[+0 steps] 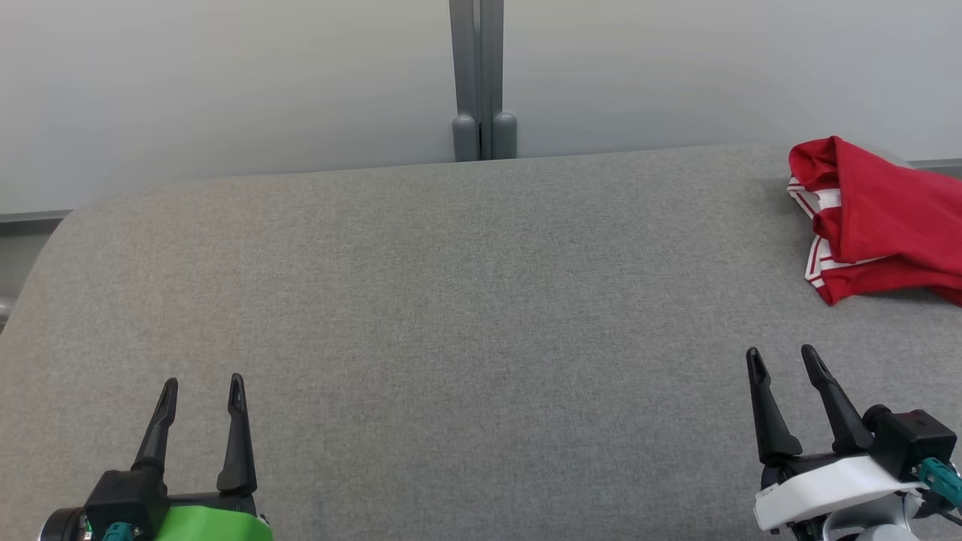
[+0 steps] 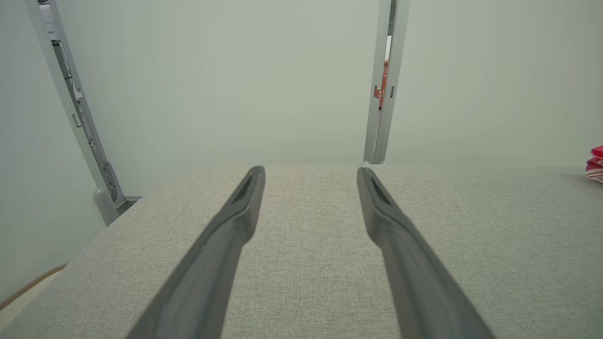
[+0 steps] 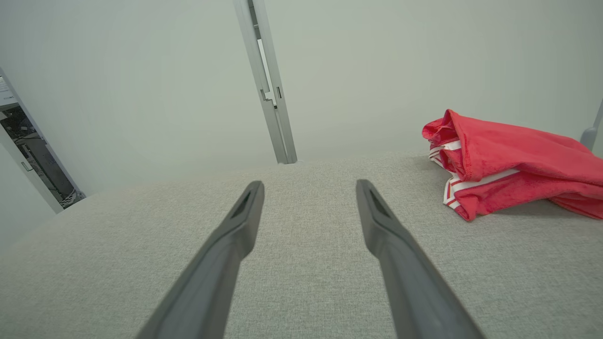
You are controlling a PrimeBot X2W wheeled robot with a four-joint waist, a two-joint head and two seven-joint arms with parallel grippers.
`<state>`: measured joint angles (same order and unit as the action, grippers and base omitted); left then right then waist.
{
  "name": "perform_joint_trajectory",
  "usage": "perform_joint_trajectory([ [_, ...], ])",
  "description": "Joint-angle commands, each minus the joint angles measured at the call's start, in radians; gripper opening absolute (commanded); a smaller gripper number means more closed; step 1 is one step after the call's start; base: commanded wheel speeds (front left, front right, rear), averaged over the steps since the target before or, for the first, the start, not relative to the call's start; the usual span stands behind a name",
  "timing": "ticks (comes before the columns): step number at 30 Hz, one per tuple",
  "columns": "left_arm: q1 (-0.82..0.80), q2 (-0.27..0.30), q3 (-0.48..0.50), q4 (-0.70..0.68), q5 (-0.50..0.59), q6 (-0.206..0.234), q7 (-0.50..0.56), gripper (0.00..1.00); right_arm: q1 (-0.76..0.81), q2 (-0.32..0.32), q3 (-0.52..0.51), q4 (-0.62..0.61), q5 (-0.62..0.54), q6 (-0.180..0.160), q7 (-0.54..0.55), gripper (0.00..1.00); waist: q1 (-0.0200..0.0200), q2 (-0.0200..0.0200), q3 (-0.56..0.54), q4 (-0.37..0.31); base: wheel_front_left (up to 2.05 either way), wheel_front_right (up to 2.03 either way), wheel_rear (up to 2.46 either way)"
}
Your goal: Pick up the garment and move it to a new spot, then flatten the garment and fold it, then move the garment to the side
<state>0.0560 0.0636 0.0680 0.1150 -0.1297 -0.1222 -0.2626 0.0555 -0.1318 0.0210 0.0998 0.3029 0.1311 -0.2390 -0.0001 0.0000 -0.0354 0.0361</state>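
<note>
At seven o'clock in the head view, the left gripper (image 1: 204, 381) has two long, slim black fingers (image 1: 237, 443) that taper to narrow tips, each with a slot-like hollow near its end. They rise from a black block (image 1: 124, 492) seated on a bright green wrist shell (image 1: 214, 526), with a teal plug (image 1: 119, 533) beside it. At five o'clock, the right gripper (image 1: 780, 352) has matching fingers on a glossy white wrist shell (image 1: 827, 487). A boxy black housing (image 1: 913, 436) sits at its three o'clock, with a teal connector (image 1: 939, 475) next to it.

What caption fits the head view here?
Open, empty left gripper and right gripper over grey table; folded red garment lies untouched at far right.
</note>
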Motion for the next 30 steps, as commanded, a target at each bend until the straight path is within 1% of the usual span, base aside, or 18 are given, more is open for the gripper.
perform_joint_trajectory([
  [1,0.014,0.009,0.007,-0.001,-0.001,-0.002,-0.002,1.0,0.001,0.002,0.001,0.001,-0.007,-0.001,0.003,1.0,0.0001,0.0,-0.002,-0.002,0.0,0.0,0.0],
  [6,0.017,0.007,0.008,-0.006,-0.001,-0.002,-0.002,1.0,-0.001,0.002,0.002,0.005,-0.008,-0.001,0.005,1.0,0.0001,0.0,-0.006,-0.003,0.0,0.0,0.0],
  [7,0.001,0.0,0.004,-0.001,0.0,-0.001,0.0,0.0,0.001,0.001,0.001,0.007,0.001,0.0,0.001,0.0,0.0001,0.0,-0.006,-0.003,0.0,0.0,0.0],
  [11,0.007,-0.013,0.0,0.04,-0.002,0.0,0.007,0.0,0.012,0.012,0.004,0.043,0.004,0.0,0.002,0.0,0.0001,0.0,-0.006,-0.004,0.0,0.0,0.0],
  [30,-0.039,-0.012,0.013,0.062,-0.362,-0.003,0.098,0.0,-0.033,0.027,-0.028,0.067,0.324,0.0,0.085,0.0,0.0001,0.0,0.001,-0.008,0.0,0.0,0.0],
])
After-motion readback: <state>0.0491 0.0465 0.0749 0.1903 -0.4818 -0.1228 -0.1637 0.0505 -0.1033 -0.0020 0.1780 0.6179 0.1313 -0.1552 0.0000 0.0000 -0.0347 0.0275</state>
